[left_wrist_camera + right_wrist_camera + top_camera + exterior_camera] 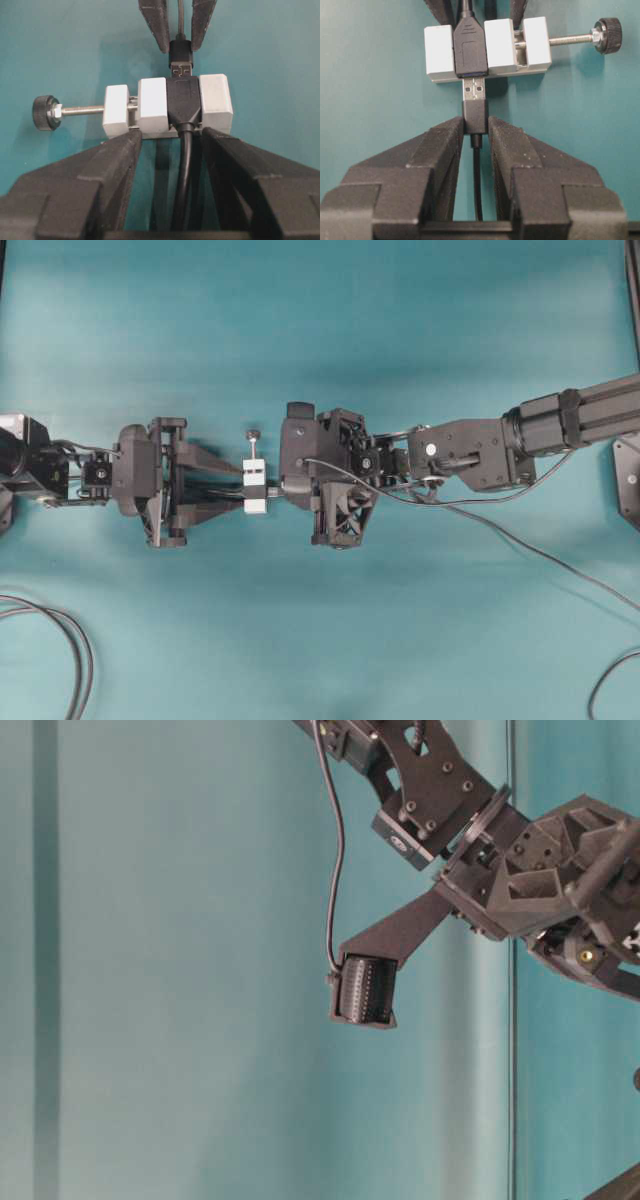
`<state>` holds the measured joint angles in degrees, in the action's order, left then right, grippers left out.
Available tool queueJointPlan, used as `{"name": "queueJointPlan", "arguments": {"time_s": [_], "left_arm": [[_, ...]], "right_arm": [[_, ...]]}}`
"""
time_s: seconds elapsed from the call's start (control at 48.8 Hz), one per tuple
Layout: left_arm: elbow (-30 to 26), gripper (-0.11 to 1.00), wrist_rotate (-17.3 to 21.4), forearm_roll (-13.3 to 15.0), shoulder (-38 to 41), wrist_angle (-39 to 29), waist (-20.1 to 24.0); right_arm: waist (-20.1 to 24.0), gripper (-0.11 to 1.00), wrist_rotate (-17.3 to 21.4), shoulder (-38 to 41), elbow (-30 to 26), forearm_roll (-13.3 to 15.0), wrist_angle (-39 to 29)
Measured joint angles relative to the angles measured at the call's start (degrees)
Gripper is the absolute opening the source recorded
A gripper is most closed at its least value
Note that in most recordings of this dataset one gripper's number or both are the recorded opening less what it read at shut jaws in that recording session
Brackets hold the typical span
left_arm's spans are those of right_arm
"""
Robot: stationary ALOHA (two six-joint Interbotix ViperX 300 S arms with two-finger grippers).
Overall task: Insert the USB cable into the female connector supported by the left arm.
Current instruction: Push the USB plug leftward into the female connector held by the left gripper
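The female connector (184,97) is a black socket clamped in a white block (254,480) with a metal screw and black knob (46,112). My left gripper (172,136) is shut on the block's near edge, and the socket's black tail runs back between its fingers. My right gripper (475,122) is shut on the black housing of the USB cable's plug (475,112). The plug's metal tip (474,90) is lined up with the socket (470,50) and meets its mouth, with most of the metal showing. From overhead, both grippers (243,487) (283,494) face each other at mid-table.
Loose black cables lie on the teal table at the bottom left (75,650) and trail off to the lower right (560,560). A dark mounting plate (628,480) sits at the right edge. The table-level view shows only arm parts and a hanging cable (333,870).
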<state>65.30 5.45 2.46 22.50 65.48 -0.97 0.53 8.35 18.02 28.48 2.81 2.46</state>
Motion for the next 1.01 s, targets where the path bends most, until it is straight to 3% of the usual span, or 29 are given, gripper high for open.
{"name": "queueJointPlan", "arguments": {"time_s": [1.005], "left_arm": [[-0.18, 0.54, 0.0, -0.26, 0.0, -0.09, 0.0]], "right_arm": [[0.35, 0.2, 0.09, 1.23, -1.49, 0.79, 0.0]]}}
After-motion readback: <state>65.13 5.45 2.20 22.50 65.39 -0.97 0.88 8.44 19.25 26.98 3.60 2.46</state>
